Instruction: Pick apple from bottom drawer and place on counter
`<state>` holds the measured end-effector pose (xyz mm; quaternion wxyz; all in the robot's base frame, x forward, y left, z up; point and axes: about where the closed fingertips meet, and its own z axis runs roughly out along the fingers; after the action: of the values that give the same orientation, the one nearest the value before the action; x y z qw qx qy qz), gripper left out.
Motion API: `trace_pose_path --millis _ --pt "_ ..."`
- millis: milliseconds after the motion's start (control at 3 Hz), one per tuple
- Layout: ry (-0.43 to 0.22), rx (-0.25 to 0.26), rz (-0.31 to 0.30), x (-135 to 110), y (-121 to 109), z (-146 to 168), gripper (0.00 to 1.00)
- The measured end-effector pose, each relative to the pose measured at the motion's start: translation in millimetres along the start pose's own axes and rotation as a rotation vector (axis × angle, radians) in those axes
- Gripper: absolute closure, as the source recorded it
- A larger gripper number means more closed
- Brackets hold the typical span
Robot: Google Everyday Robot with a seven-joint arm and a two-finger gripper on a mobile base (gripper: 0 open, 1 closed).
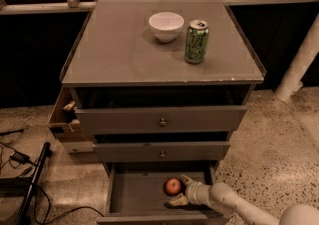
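A grey three-drawer cabinet stands on a speckled floor [279,139], seen from above and in front. Its bottom drawer [134,193] is pulled open, showing a shallow grey tray. The apple [173,186], small and red, sits on the drawer floor towards the right side, about midway between front and back. A white robot arm [234,203] reaches in from the lower right corner. Its gripper [180,189] is down inside the open drawer, just right of the apple. Its two pale fingers [178,200] are spread apart, one behind the apple and one in front, so the apple lies at the mouth of the released gripper; whether either finger touches the fruit cannot be told. The two upper drawers, the top drawer [163,118] and the middle drawer [162,151], each carry a small round knob and stand slightly out. On the counter [114,55], the flat grey top, a white bowl [166,25] stands near the back. A green drink can [197,41] stands upright just to the bowl's right and nearer the front. A brown cardboard box [61,122] sits against the cabinet's left side, and black cables [20,159] trail across the floor at the left.
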<state>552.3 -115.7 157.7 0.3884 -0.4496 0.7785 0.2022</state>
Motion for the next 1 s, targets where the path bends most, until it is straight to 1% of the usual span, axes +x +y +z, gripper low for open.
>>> trace_pose_path --millis 333,667,1000 --pt "-0.022 -0.011 0.003 2.5 -0.7 16.7 0.22" --pt "-0.048 -0.033 -0.001 -0.3 2.5 33.6 0.21" --pt "-0.051 -0.035 -0.001 -0.2 2.3 35.4 0.36"
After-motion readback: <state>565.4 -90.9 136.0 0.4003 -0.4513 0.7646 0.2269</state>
